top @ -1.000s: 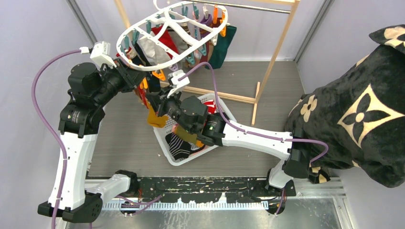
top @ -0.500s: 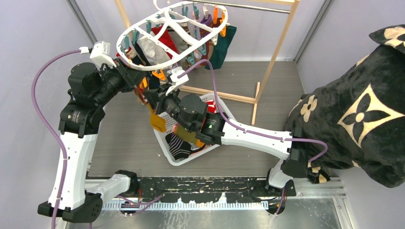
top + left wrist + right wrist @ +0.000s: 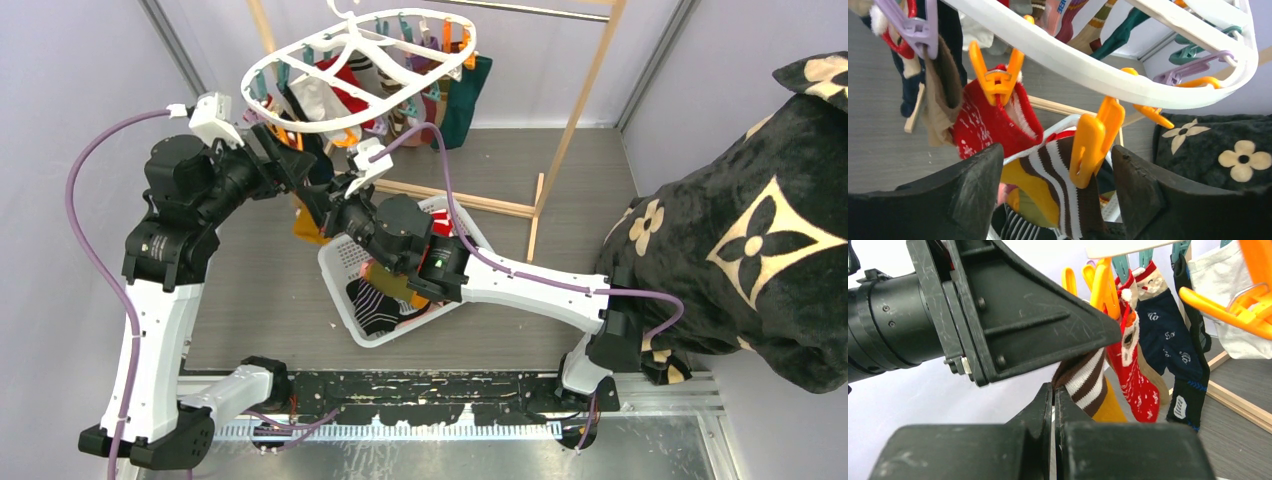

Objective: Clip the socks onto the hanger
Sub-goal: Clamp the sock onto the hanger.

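While left gripper (image 3: 1055,155) gapes, right gripper (image 3: 1054,387) pinching striped sock (image 3: 1083,382), grey tabletop (image 3: 260,290), lilac walls (image 3: 70,70)

Sock cuff: top of the brown-and-white striped mustard fabric sock (image 3: 1088,385) hidden behind the left gripper (image 3: 1057,160)
Hanger: white plastic oval ring (image 3: 1088,65) cut off at top

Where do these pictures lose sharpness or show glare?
Left wrist: white hanger ring nearly washed out, dark left fingers soft. Right wrist: right fingers blurred up close, striped sock sharp. Top external: even light, sharp throughout.
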{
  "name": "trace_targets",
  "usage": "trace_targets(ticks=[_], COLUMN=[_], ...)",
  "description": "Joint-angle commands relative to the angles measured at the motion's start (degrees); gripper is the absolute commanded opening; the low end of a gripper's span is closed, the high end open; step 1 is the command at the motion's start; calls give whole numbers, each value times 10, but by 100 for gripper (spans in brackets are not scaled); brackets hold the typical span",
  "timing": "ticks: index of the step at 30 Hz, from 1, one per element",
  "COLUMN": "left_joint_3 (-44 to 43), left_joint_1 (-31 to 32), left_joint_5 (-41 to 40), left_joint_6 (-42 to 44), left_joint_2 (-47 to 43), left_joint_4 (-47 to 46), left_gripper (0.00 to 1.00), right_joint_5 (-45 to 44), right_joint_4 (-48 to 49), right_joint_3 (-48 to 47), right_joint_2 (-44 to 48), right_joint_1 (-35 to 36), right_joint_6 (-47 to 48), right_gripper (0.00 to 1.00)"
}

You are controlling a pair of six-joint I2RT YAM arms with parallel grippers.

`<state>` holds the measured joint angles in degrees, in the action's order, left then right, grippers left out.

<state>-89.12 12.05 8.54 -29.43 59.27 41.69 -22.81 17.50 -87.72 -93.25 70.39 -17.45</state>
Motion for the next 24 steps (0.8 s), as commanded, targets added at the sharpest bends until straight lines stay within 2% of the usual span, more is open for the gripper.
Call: trace_targets(ticks=[1, 5, 11, 14, 18, 24], left_joint_3=[-14, -14, 20, 43, 93, 177], left_joint_1=[2, 2, 2, 2, 2, 2], left_joint_5=[-14, -25, -27, 4, 70, 106], left_joint_6=[8, 29, 65, 80, 109, 134], left_joint_2=[-18, -42, -111, -144, -182, -193], left_joint_4=[12, 35, 64, 68, 73, 31], left_gripper=[87, 96, 100, 99, 94, 88], right_joint_5=[7, 7, 12, 19, 38, 68], right_joint_4=[9, 7, -8, -16, -41, -65], right_joint_3=[-33, -35, -42, -46, -67, -96], right_joint_2=[6, 7, 10, 14, 12, 4], right_joint_1=[4, 4, -2, -10, -16, -18], right_joint_6=[13, 14, 15, 9, 5, -15], right_gripper=[1, 1, 1, 1, 1, 1])
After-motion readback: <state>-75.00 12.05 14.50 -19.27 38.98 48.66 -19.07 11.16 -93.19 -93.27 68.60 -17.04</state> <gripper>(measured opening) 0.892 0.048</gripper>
